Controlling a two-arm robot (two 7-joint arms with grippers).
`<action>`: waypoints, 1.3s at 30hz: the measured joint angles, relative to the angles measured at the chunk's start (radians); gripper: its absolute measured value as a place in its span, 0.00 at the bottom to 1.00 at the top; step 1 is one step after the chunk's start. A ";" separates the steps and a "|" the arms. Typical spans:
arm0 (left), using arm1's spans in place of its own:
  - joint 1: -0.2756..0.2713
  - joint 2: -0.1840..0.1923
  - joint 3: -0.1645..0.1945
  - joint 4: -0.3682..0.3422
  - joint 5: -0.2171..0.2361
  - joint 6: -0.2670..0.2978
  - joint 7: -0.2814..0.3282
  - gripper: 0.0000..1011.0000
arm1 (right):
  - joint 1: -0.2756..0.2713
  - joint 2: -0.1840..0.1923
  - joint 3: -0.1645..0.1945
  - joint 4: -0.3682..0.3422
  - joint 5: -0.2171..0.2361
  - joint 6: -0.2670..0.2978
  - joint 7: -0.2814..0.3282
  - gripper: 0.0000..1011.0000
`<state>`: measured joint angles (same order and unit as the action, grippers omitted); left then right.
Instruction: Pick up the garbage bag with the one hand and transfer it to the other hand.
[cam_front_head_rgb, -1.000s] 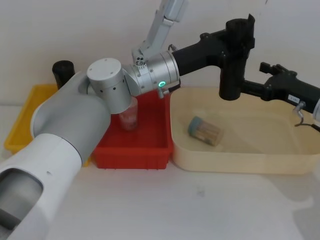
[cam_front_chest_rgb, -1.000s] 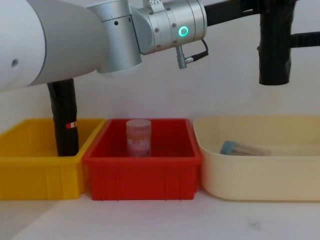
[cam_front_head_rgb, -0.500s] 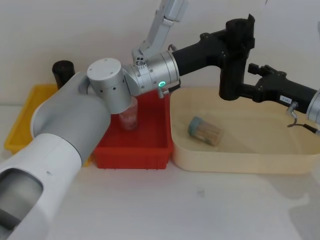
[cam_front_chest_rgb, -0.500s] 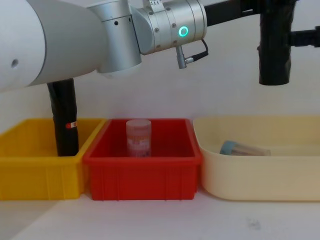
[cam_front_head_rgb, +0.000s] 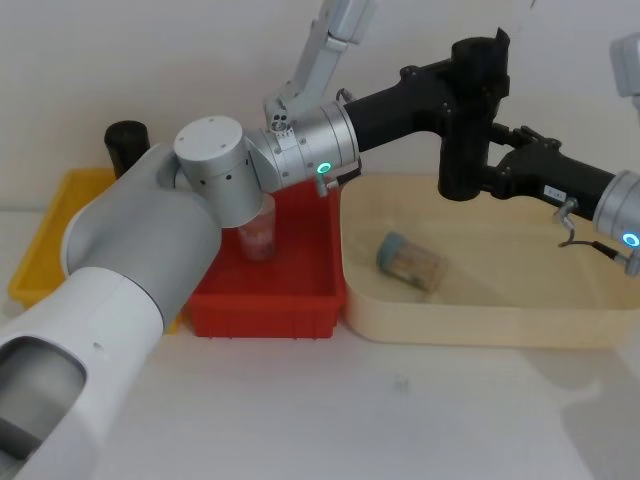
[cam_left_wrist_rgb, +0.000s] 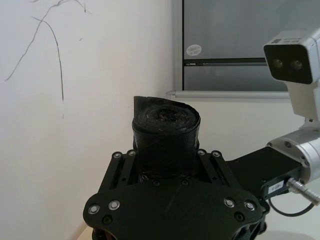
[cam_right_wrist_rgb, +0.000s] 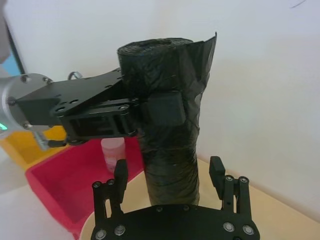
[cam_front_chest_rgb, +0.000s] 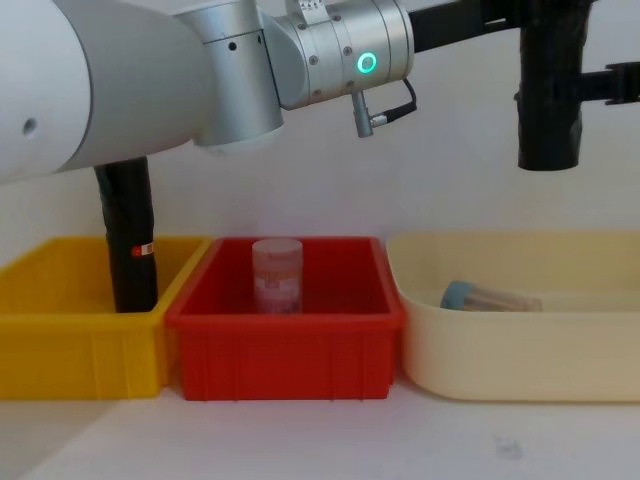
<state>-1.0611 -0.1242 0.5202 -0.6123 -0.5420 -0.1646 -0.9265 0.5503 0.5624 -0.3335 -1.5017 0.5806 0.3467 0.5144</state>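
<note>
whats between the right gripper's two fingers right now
The garbage bag stands upright between the open fingers of the right gripper, gaps either side, in the right wrist view. The left gripper grips it higher up.

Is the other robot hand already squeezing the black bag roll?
No: in the right wrist view the right gripper has its fingers spread on either side of the garbage bag, with gaps showing, while the left gripper clamps it.
</note>
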 joint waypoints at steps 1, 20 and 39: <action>0.000 0.000 0.000 0.000 0.000 0.000 0.000 0.45 | 0.004 -0.003 -0.005 0.005 -0.007 -0.003 -0.009 0.99; 0.000 0.000 0.000 0.000 0.000 0.000 0.000 0.45 | 0.046 -0.035 -0.053 0.040 -0.046 -0.019 -0.057 0.93; 0.000 0.000 0.000 0.000 0.000 0.000 0.000 0.45 | 0.058 -0.043 -0.066 0.049 -0.055 -0.022 -0.069 0.53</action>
<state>-1.0611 -0.1242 0.5202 -0.6123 -0.5420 -0.1646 -0.9265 0.6083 0.5190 -0.3992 -1.4531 0.5260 0.3243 0.4451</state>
